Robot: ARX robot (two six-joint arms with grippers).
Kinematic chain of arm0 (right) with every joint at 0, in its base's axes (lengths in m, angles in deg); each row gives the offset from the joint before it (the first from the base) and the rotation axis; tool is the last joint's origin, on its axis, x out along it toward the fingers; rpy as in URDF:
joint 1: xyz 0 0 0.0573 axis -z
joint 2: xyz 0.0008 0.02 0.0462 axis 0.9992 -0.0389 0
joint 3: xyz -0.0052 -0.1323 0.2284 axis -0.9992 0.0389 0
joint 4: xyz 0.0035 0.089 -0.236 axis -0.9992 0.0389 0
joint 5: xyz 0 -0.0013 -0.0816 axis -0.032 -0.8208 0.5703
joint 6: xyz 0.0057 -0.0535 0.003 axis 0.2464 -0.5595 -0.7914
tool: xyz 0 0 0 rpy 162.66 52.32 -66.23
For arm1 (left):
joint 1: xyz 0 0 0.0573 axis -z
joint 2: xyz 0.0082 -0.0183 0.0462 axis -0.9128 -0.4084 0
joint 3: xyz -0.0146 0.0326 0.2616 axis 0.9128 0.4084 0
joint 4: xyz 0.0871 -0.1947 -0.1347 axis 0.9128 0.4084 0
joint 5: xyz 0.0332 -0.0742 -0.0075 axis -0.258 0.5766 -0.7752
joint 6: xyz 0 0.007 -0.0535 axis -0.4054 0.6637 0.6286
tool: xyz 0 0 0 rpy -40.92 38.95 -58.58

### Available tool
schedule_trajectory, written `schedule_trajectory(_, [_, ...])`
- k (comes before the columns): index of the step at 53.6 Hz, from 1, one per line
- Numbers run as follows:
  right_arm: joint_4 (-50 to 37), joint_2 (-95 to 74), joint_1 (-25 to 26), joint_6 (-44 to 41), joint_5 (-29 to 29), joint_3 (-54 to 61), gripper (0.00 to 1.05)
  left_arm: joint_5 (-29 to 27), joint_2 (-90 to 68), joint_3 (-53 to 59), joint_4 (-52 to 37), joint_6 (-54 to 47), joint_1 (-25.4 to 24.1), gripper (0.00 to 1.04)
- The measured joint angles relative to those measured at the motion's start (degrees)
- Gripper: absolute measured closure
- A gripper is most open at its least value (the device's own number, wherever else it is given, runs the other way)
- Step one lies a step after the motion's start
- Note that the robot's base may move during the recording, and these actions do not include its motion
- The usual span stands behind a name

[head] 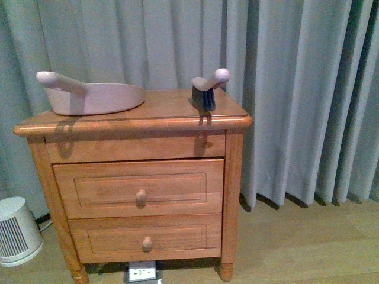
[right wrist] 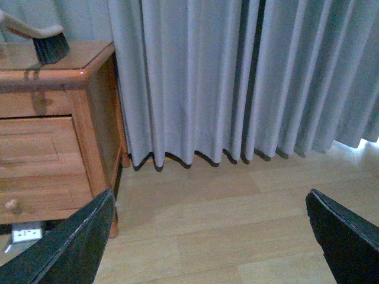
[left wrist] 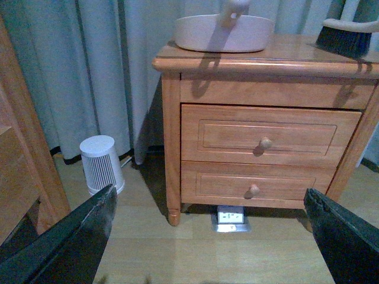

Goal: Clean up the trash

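Observation:
No crumpled white paper wad shows in any view; the trash is hidden or out of view. A pink dustpan [head: 95, 94] lies on the left of the wooden nightstand top [head: 172, 109]; it also shows in the left wrist view [left wrist: 224, 31]. A pink-handled brush with dark bristles [head: 207, 89] stands at the top's right side; it also shows in the left wrist view [left wrist: 346, 35] and the right wrist view [right wrist: 41, 40]. My left gripper [left wrist: 207, 242] is open and empty, low over the floor before the nightstand. My right gripper [right wrist: 210, 242] is open and empty over bare floor right of it.
The nightstand has two drawers with round knobs [head: 141, 197]. A white ribbed appliance [head: 16, 232] stands on the floor at its left. A floor socket [head: 142, 272] sits under it. Grey curtains [head: 296, 89] hang behind. A wooden furniture edge [left wrist: 23, 154] is near my left gripper.

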Motion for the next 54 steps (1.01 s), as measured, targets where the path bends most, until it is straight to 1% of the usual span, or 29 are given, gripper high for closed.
schedule_trajectory(54, [0.0, 0.0, 0.0, 0.0, 0.0, 0.0, 0.07, 0.0, 0.1, 0.0, 0.0, 0.0, 0.0, 0.08])
